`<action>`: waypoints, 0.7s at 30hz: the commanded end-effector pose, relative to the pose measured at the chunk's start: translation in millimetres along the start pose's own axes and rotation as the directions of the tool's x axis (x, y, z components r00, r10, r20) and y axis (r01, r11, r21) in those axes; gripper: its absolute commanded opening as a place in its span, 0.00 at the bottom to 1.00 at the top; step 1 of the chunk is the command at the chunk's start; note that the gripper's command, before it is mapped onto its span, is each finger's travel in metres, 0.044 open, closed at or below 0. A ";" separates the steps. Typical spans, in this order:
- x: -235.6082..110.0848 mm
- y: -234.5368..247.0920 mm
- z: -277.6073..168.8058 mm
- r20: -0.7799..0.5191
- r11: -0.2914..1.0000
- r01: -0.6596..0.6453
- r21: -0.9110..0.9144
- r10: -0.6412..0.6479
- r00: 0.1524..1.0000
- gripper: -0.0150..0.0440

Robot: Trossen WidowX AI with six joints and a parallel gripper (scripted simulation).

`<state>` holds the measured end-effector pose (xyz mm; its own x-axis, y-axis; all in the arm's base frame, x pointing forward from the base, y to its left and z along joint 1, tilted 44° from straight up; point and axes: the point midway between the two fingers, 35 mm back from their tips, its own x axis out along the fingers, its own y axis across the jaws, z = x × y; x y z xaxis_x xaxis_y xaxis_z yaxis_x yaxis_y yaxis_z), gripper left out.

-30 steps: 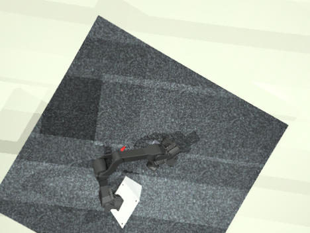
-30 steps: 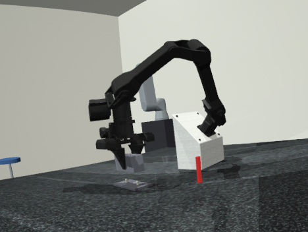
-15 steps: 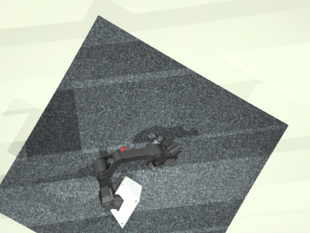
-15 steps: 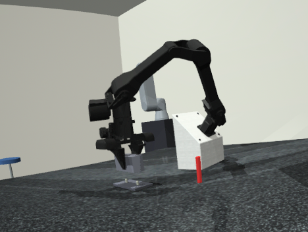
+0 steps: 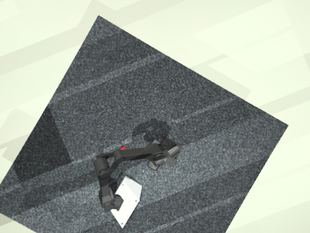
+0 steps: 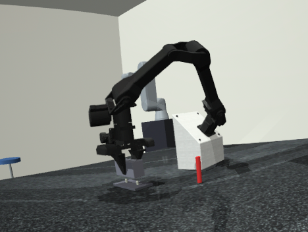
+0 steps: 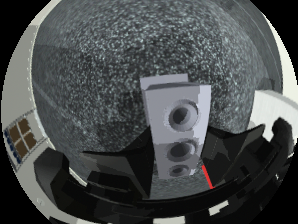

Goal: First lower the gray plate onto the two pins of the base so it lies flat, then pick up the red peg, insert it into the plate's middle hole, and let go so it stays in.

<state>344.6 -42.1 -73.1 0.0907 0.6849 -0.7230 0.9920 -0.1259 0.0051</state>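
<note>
- At the far left of the exterior view, a blue stool (image 6: 10, 160) stands by the wall, well apart from the work.
- The gripper (image 6: 129, 162) points down, its fingers (image 6: 121, 162) clamped on the gray plate (image 6: 134, 167) and pinching it from two sides.
- The gray plate hangs just above the base (image 6: 131, 185), not touching it; the two pins (image 6: 126, 180) stand free below the plate's lower edge.
- In the wrist view, the gray plate (image 7: 176, 129) runs down between the dark fingers and shows three round holes in a row; part of the base (image 7: 160, 86) shows behind its far end.
- The base lies flat on the speckled dark table (image 6: 250, 204), in the arm's shadow.
- Behind the gripper, farther back, a pale second robot arm (image 6: 149, 95) stands on a dark box (image 6: 159, 133).
- The black arm (image 6: 171, 56) arches up and over from the gripper to its white mount block (image 6: 191, 142).
- The red peg (image 6: 198, 169) stands upright on the table just in front of the white mount block, well apart from the base.
- From above, the arm (image 5: 132, 153) hides most of the work; only a tip of the red peg (image 5: 123, 148) shows beside it, and the white mount block (image 5: 127, 198) sits at the lower end.
</note>
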 end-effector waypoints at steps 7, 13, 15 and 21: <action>16.2 -0.3 -0.9 -0.004 1.000 0.001 0.004 -0.001 1.000 0.25; 23.5 -0.5 -1.1 -0.004 1.000 0.001 0.004 -0.001 1.000 0.25; 18.7 0.3 -0.5 -0.002 1.000 -0.001 0.000 0.001 1.000 0.25; 18.7 0.3 -0.5 -0.002 1.000 -0.001 0.000 0.001 1.000 0.30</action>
<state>346.7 -28.6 -86.6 0.0924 0.6860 -0.7217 0.9918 -0.1280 0.0054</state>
